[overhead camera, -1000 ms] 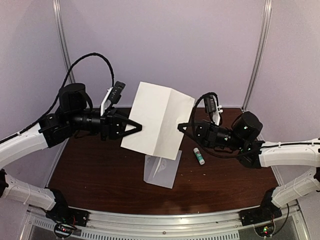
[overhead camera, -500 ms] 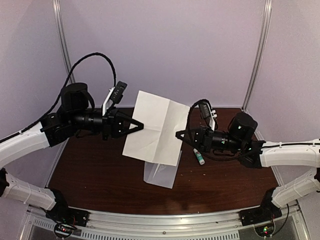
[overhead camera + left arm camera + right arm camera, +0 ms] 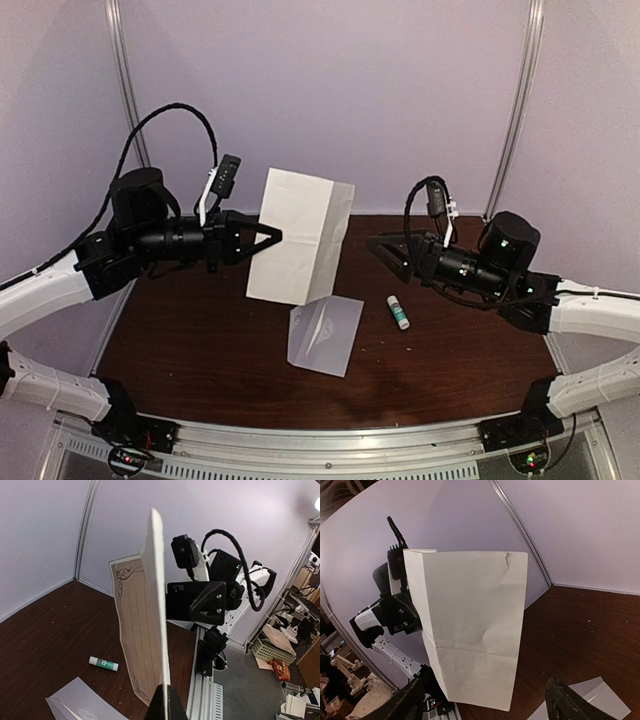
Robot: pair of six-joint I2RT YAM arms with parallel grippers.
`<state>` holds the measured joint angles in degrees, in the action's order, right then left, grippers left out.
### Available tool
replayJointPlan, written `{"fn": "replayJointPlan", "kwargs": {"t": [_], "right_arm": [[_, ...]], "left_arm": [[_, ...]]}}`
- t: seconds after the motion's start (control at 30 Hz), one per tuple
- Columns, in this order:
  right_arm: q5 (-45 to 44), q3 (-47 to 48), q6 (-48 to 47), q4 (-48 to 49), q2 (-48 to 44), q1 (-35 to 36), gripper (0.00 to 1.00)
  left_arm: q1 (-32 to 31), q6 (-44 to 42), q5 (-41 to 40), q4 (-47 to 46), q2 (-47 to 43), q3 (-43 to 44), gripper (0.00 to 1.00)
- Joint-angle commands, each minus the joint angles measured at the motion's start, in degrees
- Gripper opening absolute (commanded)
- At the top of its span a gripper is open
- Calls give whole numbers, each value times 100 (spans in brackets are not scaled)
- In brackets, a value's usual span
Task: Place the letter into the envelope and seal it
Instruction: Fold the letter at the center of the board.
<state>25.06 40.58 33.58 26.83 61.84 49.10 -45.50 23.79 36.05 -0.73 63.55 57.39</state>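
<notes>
Grip: the left gripper [image 3: 272,235] is pressed together on the left edge of the letter [image 3: 300,235], a white sheet of paper creased upright into two panels at an angle. The letter hangs clear of the dark brown wooden table [image 3: 190,340], standing upright with its long axis near vertical and its broad face towards the right arm. The left wrist view shows the sheet edge-on, with ruled lines and a scrolled border on its inner face.

Directly below the letter's lower edge, and slightly to the right, lies the envelope [image 3: 325,335], a small pale grey-lavender paper rectangle flat on the table. Nothing is visible inside it, and the letter is wholly outside it. Whether the flap is raised cannot be told.

Just beside the envelope's right edge lies a small white glue stick with a green band [image 3: 398,311].

The right gripper [image 3: 385,250] has its jaws spread with nothing between them. It faces the letter's right edge at about the same height, apart from it.

Judgement: the coming move turns on the letter lying above the envelope and looking larger than it. Only the left arm controls the sheet. The right arm is nearer the free edge, the glue stick and the envelope.
</notes>
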Motion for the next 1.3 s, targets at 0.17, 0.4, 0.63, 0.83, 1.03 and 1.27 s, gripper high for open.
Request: {"fn": "replayJointPlan", "kwargs": {"t": [0.17,0.4,0.63,0.83,1.03,1.27], "right_arm": [[-944,934,-553,-465,640,891,93],[-527,1511,-313,51,1706,1084,90],[390,1656,-153,820,1973,1084,77],[978,1564,-52,1235,1955,1085,66],[1057,1550,32,1360,1947,1084,50],[596,1408,11,1180,1849,1034,3]], "left_arm": [[-30,165,-433,-392,52,-25,0],[-37,203,422,-701,133,-99,0],[-38,179,806,-765,166,-118,0],[-33,152,746,-783,189,-165,0],[-36,139,719,-790,215,-184,0],[-30,1,409,-450,117,-110,18]]}}
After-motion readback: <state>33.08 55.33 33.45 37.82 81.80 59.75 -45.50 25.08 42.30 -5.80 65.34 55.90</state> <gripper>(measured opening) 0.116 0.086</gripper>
